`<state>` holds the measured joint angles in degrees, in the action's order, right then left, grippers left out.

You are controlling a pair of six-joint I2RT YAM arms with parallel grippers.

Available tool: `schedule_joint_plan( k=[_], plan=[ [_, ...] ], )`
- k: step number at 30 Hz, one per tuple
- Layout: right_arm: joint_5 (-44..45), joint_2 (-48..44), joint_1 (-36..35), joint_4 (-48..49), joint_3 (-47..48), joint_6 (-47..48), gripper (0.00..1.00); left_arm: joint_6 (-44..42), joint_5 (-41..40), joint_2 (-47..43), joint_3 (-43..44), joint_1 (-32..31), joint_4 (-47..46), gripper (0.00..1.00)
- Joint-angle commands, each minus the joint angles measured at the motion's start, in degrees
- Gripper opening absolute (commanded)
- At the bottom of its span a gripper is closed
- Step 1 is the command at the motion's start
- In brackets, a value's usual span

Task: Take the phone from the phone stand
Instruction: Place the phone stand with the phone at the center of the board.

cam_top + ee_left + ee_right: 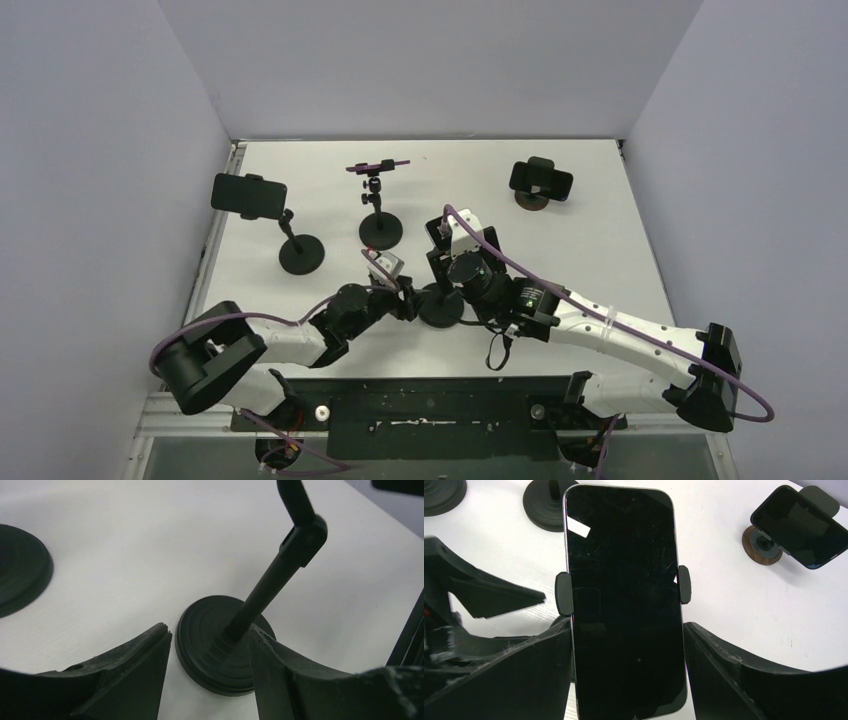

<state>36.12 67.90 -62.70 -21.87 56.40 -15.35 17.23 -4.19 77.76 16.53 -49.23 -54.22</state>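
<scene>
The phone (pixel 624 605), black with a scratched dark screen, sits in the stand's clamp (pixel 564 594), which pinches its two long edges. My right gripper (pixel 626 630) is shut on the phone's lower part, one finger against each edge. In the top view the right gripper (pixel 445 245) covers most of the phone above the stand's round black base (pixel 440 305). My left gripper (pixel 408 300) is open low at that base (pixel 215 655). Its right finger (pixel 280 665) lies over the base next to the pole (pixel 270 585), and its left finger (pixel 145 660) is just off the rim.
Three other stands hold phones: a black one at the back left (pixel 248 195), a purple-edged one at the back middle (pixel 378 165), and one on a wooden base at the back right (pixel 541 180), also in the right wrist view (pixel 799 525). Another black base (pixel 20 570) lies left of my left gripper.
</scene>
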Motion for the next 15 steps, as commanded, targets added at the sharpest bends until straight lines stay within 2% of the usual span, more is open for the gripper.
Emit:
schedule_joint_plan(
  k=[1,4,8,15],
  plan=[
    [2.4,-2.8,-1.0,5.8,0.8,-2.0,0.36,-1.4,-2.6,6.0,3.1,-2.2,-9.3,0.50],
    [2.5,-2.9,-1.2,5.6,0.8,-2.2,0.36,-0.5,-3.7,8.3,3.1,-2.7,-10.6,0.40],
    [2.3,-2.9,-1.4,5.8,0.2,-2.9,0.36,0.3,-3.2,10.7,3.0,-4.0,-12.0,0.31],
    [1.1,-3.3,-1.6,6.3,-1.4,-5.7,0.35,2.2,-5.3,18.8,2.2,-5.8,-18.8,0.24]
  ],
)
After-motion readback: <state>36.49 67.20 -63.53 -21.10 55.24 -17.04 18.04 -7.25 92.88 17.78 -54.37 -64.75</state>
